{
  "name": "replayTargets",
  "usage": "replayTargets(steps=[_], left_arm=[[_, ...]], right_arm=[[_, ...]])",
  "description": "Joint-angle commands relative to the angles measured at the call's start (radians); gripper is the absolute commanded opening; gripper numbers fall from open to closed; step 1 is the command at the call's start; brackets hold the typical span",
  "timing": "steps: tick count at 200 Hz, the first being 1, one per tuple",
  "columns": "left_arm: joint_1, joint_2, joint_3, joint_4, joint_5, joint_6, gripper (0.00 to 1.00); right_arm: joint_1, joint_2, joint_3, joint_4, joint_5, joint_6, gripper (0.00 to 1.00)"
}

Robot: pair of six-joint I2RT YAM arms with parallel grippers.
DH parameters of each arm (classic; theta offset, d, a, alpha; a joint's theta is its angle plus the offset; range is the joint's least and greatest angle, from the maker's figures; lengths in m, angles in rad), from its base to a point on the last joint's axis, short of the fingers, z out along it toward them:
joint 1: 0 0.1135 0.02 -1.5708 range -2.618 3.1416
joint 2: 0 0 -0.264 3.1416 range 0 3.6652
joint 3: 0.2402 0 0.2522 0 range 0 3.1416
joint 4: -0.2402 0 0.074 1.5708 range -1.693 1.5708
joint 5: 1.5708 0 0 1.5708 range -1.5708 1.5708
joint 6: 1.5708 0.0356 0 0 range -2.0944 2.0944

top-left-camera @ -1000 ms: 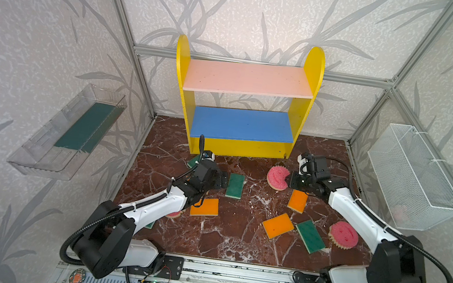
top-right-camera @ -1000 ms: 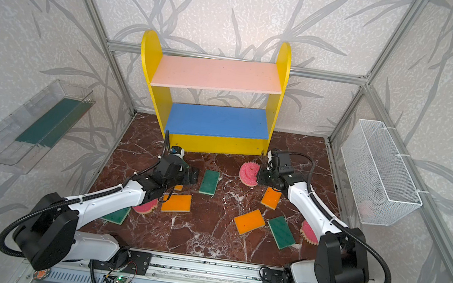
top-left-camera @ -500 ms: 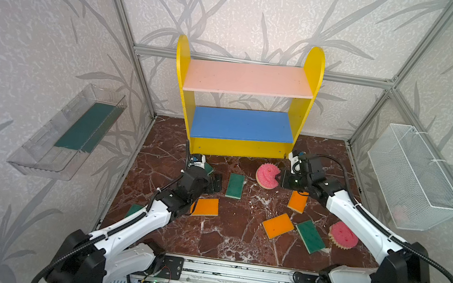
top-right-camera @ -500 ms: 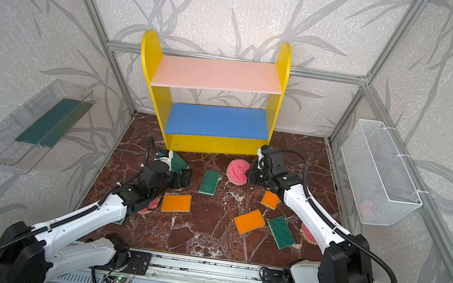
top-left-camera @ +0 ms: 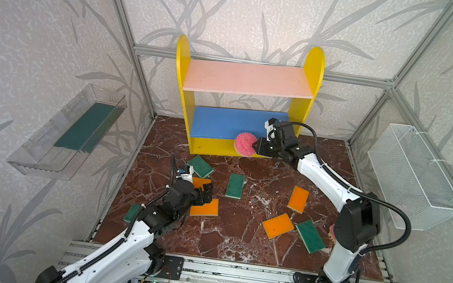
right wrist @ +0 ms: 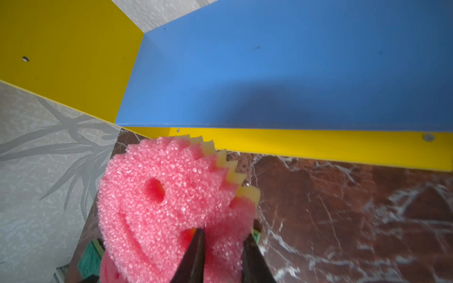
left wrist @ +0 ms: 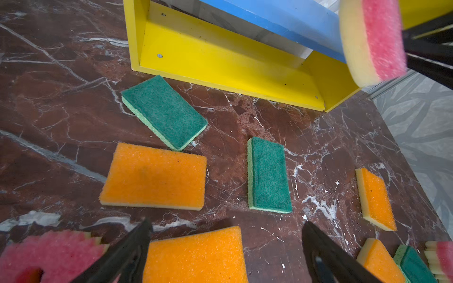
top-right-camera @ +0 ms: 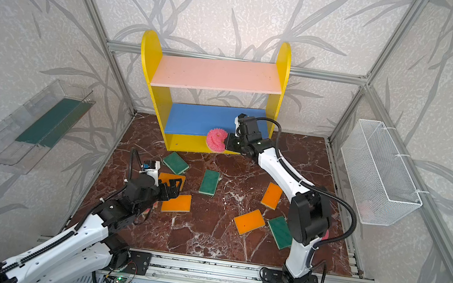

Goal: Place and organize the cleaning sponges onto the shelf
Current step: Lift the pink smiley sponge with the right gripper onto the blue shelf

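Pink coarse foam on pale yellow backing, the scalloped smiley sponge [right wrist: 171, 196] hangs upright, pinched by the right fingers [right wrist: 193, 257] at the near edge of the blue board [top-left-camera: 216, 122] of the shelf [top-left-camera: 315, 70], while the left fingers [left wrist: 127, 252] gape wide over an orange sponge [left wrist: 196, 257] on the bench [top-left-camera: 235, 239].

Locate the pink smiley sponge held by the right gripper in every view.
In a top view: pink smiley sponge at the blue board's front edge, right of middle.
In a top view: sponge there too, blue board.
Left wrist: sponge edge-on, overlapping the blue board.
Right wrist: sponge face-on, before the blue board.
Shared landmark: the blue board.
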Motion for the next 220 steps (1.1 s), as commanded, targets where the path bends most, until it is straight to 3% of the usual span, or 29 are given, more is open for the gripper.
replayTargets(steps=[1, 144, 189, 220], left_arm=[[-0.005, -0.024, -0.014, -0.051, 0.003, -0.039, 0.97], [-0.005, -0.086, 0.106, -0.244, 0.041, -0.025, 0.96], [-0.004, -0.076, 0.132, -0.256, 0.039, -0.010, 0.96], [-0.004, -0.053, 0.140, -0.253, 0.042, -0.006, 0.96]], right_arm=[[0.016, 0.087, 0.114, 0.022, -0.029, 0.021, 0.24], [0.073, 0.735, 1.010, -0.022, -0.047, 0.097, 0.25], [0.081, 0.786, 1.059, -0.008, -0.042, 0.112, 0.27], [0.081, 0.801, 1.059, 0.020, -0.051, 0.121, 0.37]])
